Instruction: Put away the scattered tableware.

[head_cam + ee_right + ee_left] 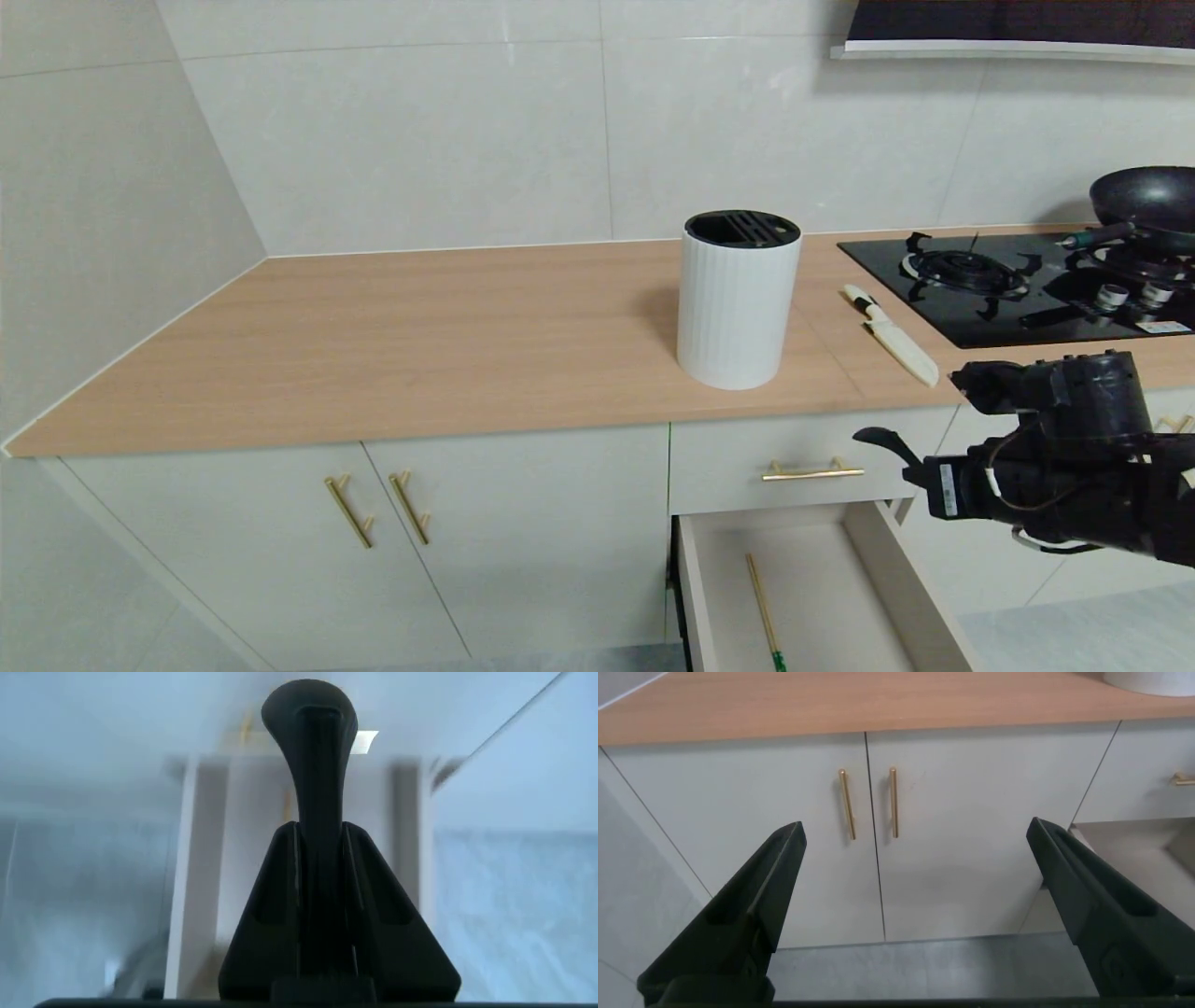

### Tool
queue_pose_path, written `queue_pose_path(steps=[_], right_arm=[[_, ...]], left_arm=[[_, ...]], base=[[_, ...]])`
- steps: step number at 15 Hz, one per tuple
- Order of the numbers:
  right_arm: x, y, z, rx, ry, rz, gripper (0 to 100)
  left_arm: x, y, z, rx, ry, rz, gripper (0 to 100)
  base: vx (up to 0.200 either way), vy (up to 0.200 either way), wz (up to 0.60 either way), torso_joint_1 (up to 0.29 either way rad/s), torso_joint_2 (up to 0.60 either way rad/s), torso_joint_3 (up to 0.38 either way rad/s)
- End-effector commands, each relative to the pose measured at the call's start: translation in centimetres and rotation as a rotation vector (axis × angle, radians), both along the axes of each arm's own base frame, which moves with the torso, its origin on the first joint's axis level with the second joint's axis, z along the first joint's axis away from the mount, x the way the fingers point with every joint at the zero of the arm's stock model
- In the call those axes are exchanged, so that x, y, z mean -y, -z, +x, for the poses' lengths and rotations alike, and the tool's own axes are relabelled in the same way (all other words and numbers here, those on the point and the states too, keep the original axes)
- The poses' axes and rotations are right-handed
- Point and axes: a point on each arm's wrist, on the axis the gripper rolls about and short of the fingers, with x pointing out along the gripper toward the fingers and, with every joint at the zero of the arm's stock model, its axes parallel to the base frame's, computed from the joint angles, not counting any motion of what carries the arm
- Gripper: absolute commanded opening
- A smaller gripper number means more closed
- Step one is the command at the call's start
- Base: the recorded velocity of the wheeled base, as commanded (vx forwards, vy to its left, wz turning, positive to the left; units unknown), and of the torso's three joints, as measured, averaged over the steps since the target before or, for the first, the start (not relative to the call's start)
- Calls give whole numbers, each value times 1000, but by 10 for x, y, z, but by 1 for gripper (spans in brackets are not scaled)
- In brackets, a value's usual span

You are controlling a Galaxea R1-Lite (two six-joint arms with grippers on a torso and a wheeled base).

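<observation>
Just above the right gripper, on the counter, we enter the one loose item.

- Knife: lies flat. Pale tapered blade, tip towards the gripper. Pale handle with a dark band, on the far side.
- Right gripper: black fingers closed on a dark spoon-like utensil. It hangs before the drawer fronts, beside a brass bar handle.
- Drawer: directly below that gripper, pulled open. Smooth pale walls and floor.
- Chopstick: in the drawer, lengthwise. Thin, wood-coloured, green at the near end.
- Holder: up on the counter, to the gripper's left and past the knife, apart from it. Upright white cylinder with a ribbed wall and a black slotted top.
- Left gripper: fingers spread wide, empty, facing two plain cabinet doors with brass handles.
- Counter: matt wood grain, square front edge.
- Hob: beyond the knife, glossy black glass with a dark pan on it.

Step in hand, as we judge it: the chopstick is stowed and the dark utensil comes next, before the knife.

The next move calls for lowering the right gripper to the drawer and parting its fingers. We would then close them across the knife's handle, since the thin blade lying flat on the wood offers little to pinch. After that the knife must be tipped blade-down and lined up with a slot in the holder's top.
</observation>
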Motion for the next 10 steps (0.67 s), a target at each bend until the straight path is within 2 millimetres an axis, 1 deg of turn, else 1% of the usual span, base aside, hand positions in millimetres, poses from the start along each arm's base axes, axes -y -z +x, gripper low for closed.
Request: queue_pose_path(steps=[1, 2, 3, 4, 5, 8, 10], right_arm=[[-7, -5, -29, 14, -63, 4, 0], [-10, 1, -35, -9, -84, -8, 0], [-11, 5, -37, -23, -91, -12, 0], [-14, 18, -35, -76, -98, -29, 0], [-15, 25, -31, -104, -94, -41, 0], [-16, 29, -27, -92, -92, -38, 0], [-16, 29, -27, -91, -92, -37, 0]], left_arm=[[0, 0, 0, 0, -1, 0, 100], [0, 0, 0, 0, -1, 0, 100], [0, 0, 0, 0, -1, 0, 100], [0, 0, 0, 0, -1, 0, 100], [0, 0, 0, 0, -1, 0, 100], [0, 0, 0, 0, -1, 0, 100], [0, 0, 0, 1, -1, 0, 100]], base=[[0, 0, 0, 0, 0, 0], [0, 0, 0, 0, 0, 0], [0, 0, 0, 0, 0, 0], [0, 0, 0, 0, 0, 0], [0, 0, 0, 0, 0, 0], [0, 0, 0, -24, 56, 35], [0, 0, 0, -154, 354, 210]])
